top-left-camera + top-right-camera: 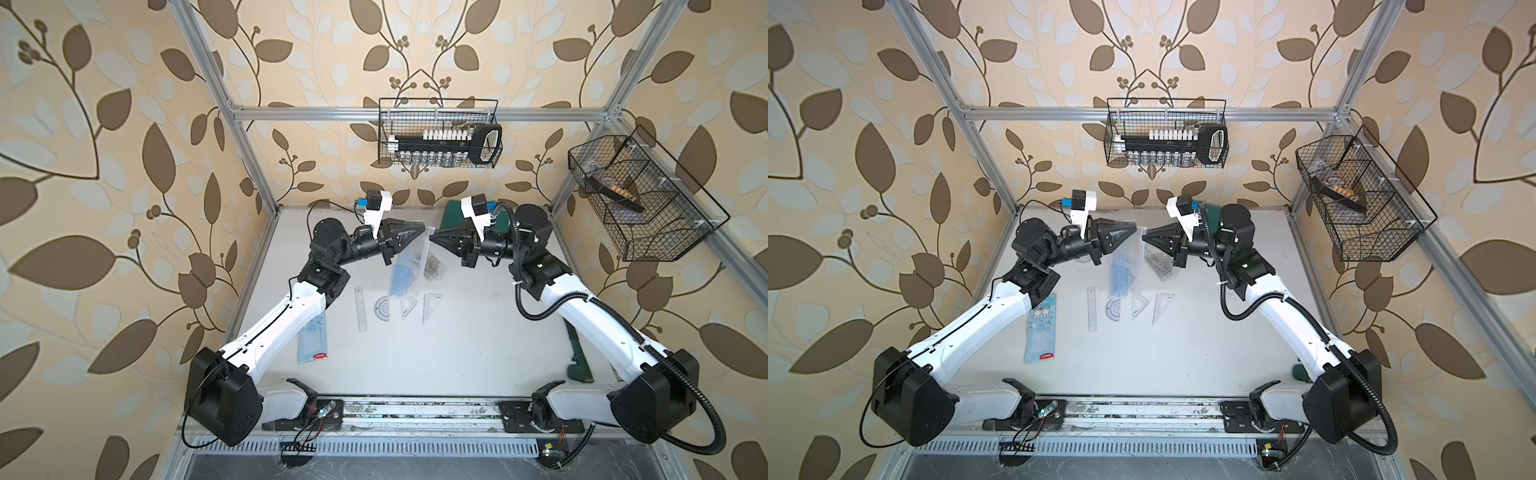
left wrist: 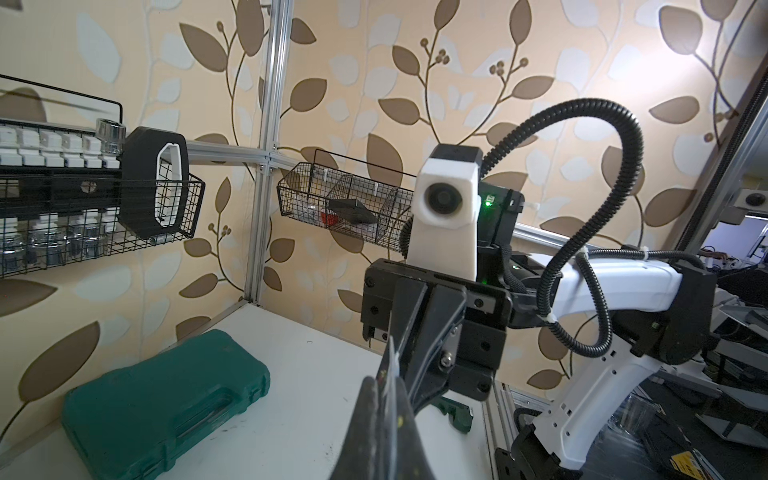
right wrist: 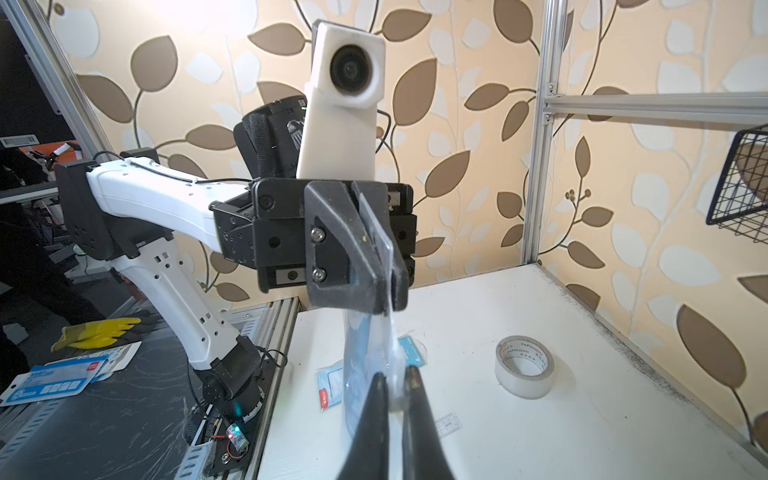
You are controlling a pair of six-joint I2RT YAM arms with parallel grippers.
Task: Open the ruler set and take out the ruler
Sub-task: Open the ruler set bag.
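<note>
The ruler set (image 1: 405,270) (image 1: 1120,272) is a clear plastic pouch with blue pieces inside. It hangs in the air over the back middle of the table, and I cannot pick out a single ruler in it. My left gripper (image 1: 424,227) (image 1: 1136,227) and right gripper (image 1: 431,237) (image 1: 1143,237) meet tip to tip at its top edge, each shut on the film. In the left wrist view the ruler set's film edge (image 2: 394,365) runs between the left gripper (image 2: 386,380) fingers. In the right wrist view the ruler set (image 3: 365,353) hangs from the right gripper (image 3: 395,374).
On the table (image 1: 457,353) below lie a loose clear ruler (image 1: 361,309), a protractor (image 1: 384,309), two set squares (image 1: 432,307) and a grey-patterned clear bag (image 1: 434,266). Another packaged set (image 1: 313,340) lies by the left arm. Also present: green case (image 1: 455,214), tape roll (image 3: 524,365), wall baskets (image 1: 440,137).
</note>
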